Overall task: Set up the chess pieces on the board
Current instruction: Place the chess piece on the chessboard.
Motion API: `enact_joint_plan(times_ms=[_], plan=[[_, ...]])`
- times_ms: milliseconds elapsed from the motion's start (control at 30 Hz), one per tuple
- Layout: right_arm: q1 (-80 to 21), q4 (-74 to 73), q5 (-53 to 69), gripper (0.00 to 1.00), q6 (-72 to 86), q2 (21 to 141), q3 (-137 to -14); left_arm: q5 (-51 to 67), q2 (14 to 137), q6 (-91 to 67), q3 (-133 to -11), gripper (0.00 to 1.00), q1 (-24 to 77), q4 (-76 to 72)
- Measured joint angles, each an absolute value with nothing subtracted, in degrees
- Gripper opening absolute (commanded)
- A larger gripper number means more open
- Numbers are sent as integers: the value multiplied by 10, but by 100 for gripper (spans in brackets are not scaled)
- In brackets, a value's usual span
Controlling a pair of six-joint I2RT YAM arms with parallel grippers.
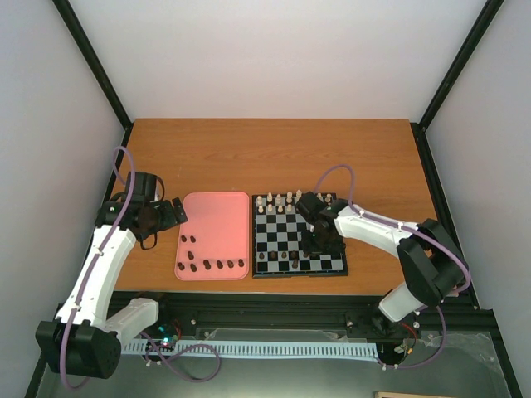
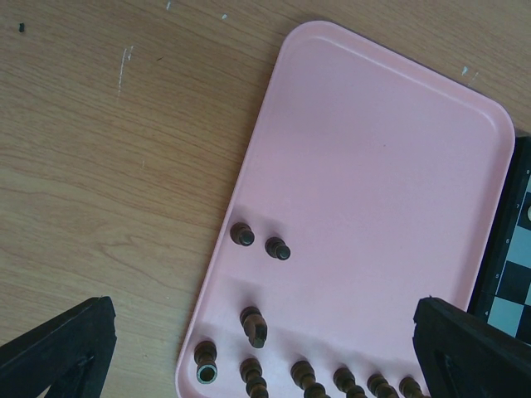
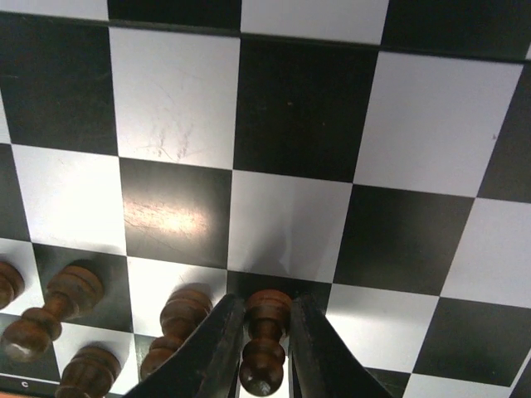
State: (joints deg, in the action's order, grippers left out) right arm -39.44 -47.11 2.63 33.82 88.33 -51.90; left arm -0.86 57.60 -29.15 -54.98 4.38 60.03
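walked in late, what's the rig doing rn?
The right claw is low over the near right part of the board, shut on one dark brown piece above a square beside other dark ones already standing there. The left claw hangs open at the left edge of the pink tray, where about nine dark pieces lie waiting. Cream pieces line the board's far edge.

The wooden bench (image 1: 274,157) carries two flat things: a pink tray (image 1: 217,217) on the left, and the board (image 1: 286,237) just beside it on the right.
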Motion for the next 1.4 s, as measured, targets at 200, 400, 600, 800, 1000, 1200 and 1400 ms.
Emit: enact_joint_plan(times_ms=[200, 400, 600, 800, 1000, 1200, 1400], plan=[[-394, -471, 26, 17, 336, 892, -531, -10, 573, -291, -550, 100, 44, 600], [-394, -479, 23, 17, 335, 892, -531, -10, 573, -291, -550, 100, 44, 600], [-394, -482, 23, 17, 335, 888, -526, -10, 573, -291, -548, 100, 44, 600], [-394, -482, 25, 39, 331, 882, -523, -10, 573, -291, -548, 100, 44, 600], [-394, -485, 23, 39, 323, 879, -528, -10, 573, -291, -548, 100, 44, 600], [-394, -503, -11, 40, 324, 875, -559, -10, 573, -292, -548, 100, 44, 600], [-394, -513, -37, 38, 322, 875, -598, -10, 573, -291, -548, 100, 44, 600]])
